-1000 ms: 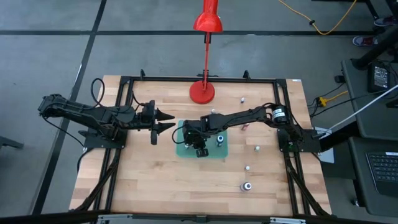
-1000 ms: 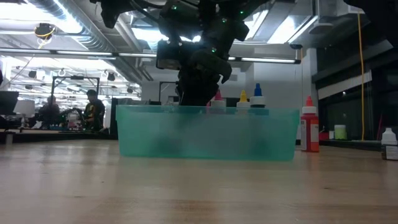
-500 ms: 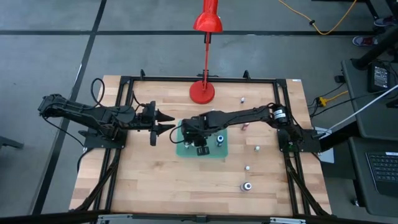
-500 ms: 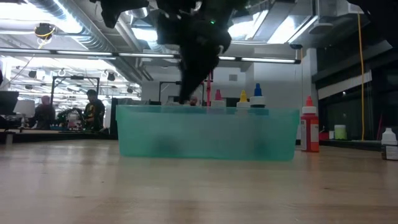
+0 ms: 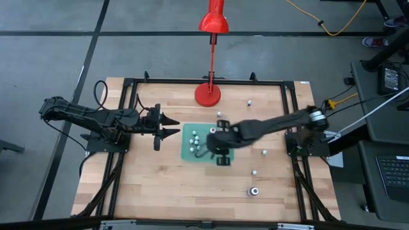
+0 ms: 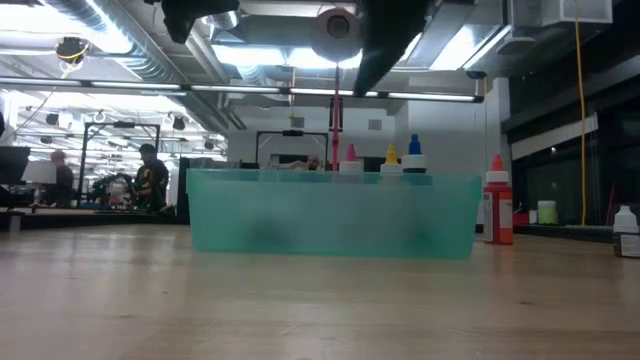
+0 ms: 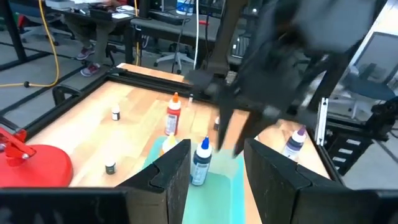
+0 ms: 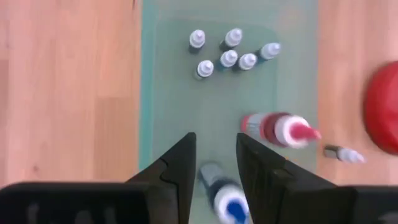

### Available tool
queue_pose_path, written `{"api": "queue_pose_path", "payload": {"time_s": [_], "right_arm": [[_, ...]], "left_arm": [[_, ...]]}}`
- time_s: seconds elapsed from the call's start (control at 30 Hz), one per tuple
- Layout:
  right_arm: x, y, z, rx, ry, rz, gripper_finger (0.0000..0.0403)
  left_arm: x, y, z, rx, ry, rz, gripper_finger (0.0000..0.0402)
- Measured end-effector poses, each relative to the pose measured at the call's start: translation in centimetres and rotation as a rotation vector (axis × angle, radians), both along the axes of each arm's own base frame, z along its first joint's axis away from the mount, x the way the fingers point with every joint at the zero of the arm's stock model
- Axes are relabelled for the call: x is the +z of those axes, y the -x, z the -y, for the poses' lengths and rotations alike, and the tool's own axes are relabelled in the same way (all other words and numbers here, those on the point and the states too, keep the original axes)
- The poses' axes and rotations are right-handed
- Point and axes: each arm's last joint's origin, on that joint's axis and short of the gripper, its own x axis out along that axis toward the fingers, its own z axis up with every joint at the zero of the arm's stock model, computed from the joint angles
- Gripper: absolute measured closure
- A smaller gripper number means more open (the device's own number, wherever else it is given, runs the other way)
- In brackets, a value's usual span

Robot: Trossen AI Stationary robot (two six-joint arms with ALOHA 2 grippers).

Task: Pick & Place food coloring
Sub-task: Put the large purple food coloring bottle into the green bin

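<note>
High view shows the job part done: the green tray (image 5: 190, 153) at mid-table holds a cluster of food coloring bottles (image 5: 197, 138), while 5 or so more (image 5: 263, 153) lie scattered on the wood to the tray's right and up near the red lamp (image 5: 208, 94).

The right wrist view looks down into the tray and counts 6 white-capped bottles (image 8: 228, 58) grouped together, plus a red-bodied bottle (image 8: 273, 129) and a blue-capped one (image 8: 225, 196) nearer the camera.

The right gripper (image 8: 214, 163) hangs over the tray's right half, fingers parted with nothing between them, so I judge it free for another fetch. The left gripper (image 5: 174, 125) waits just left of the tray, its fingers apart and empty too.

What's left, as I judge it, is gathering the loose bottles on the right.
</note>
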Motion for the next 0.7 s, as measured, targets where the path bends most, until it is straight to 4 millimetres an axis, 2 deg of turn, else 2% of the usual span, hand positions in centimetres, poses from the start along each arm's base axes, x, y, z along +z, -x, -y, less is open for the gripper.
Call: {"api": "queue_pose_path", "payload": {"time_s": [0.17,0.37,0.53,0.7], "right_arm": [[2.7,4.2,-3.4,0.017,-0.054,0.079,0.0286],[3.4,8.4,-7.0,0.056,-0.231,0.055,0.0286],[2.9,9.9,-9.5,-0.033,-0.396,-0.009,0.0286],[2.3,10.8,-11.6,-0.102,-0.416,-0.015,0.0286]], "left_arm": [[0.0,0.0,0.0,-0.001,-0.008,-0.001,0.0256],[-0.2,0.0,0.0,0.003,-0.013,-0.023,0.0256],[-0.6,0.1,0.0,0.003,-0.02,-0.059,0.0256],[-0.6,0.1,0.0,-0.005,-0.02,-0.068,0.0256]]}}
